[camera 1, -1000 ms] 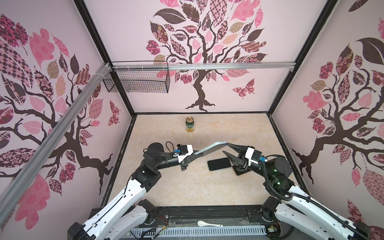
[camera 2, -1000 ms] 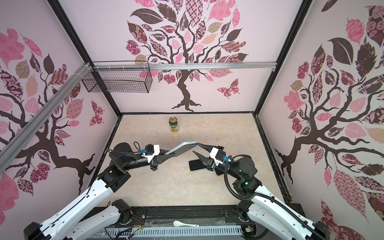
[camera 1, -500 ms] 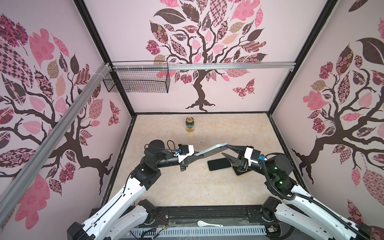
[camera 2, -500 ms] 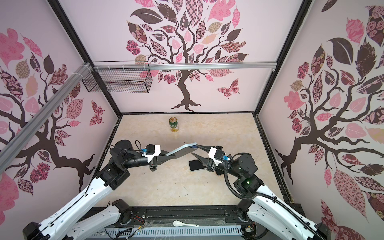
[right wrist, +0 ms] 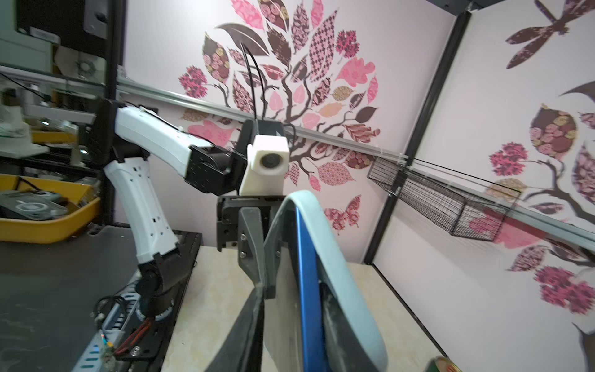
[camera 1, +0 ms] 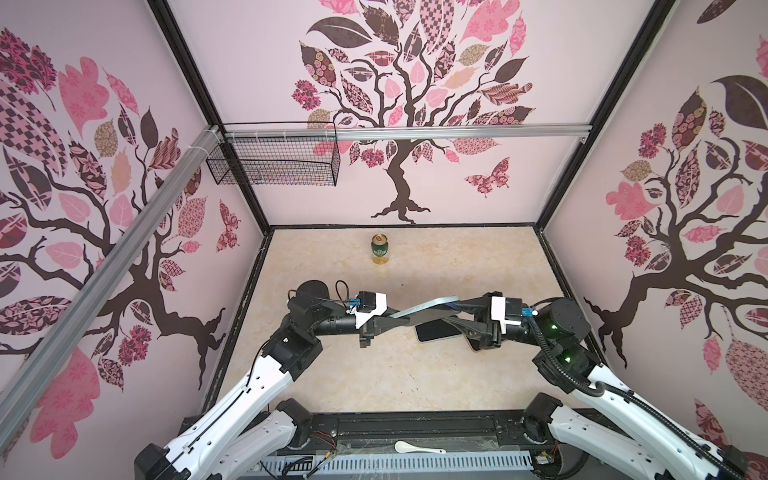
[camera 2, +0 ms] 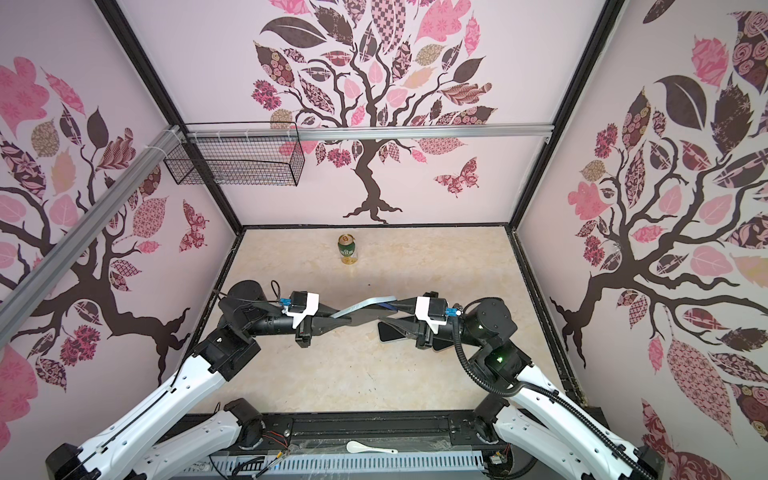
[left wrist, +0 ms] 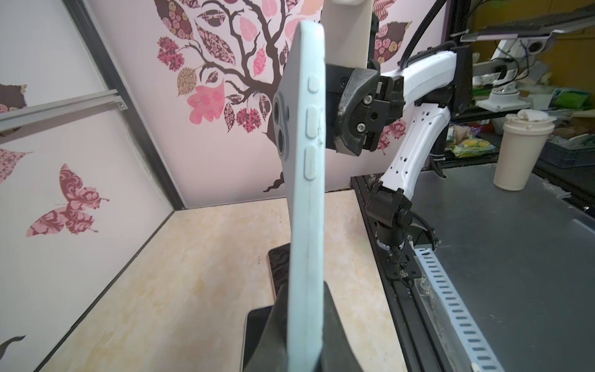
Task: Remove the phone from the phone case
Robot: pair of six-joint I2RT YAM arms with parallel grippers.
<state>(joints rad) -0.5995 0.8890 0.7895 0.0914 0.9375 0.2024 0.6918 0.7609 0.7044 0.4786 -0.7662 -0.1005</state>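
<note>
Clamped shut, my left gripper [camera 1: 400,321] pinches the lower end of the pale blue phone case [camera 1: 428,304]. In both top views my right gripper [camera 1: 451,312] meets the case's higher end. Both forearms reach inward, almost level above the table [camera 1: 374,374]. The case hangs in the air between them, slanting up toward my right side, and a dark spare phone [camera 1: 436,332] lies flat on the table beneath. From my left wrist the case [left wrist: 306,161] stands edge-on between my fingers, with its side buttons and lens cutout showing. From my right wrist the blue phone [right wrist: 306,273] stands apart from the case's bent-back lip [right wrist: 338,257]. My right gripper [right wrist: 291,290] is still part open around that phone end, one finger on the glass side and the other wedged between phone and case.
</note>
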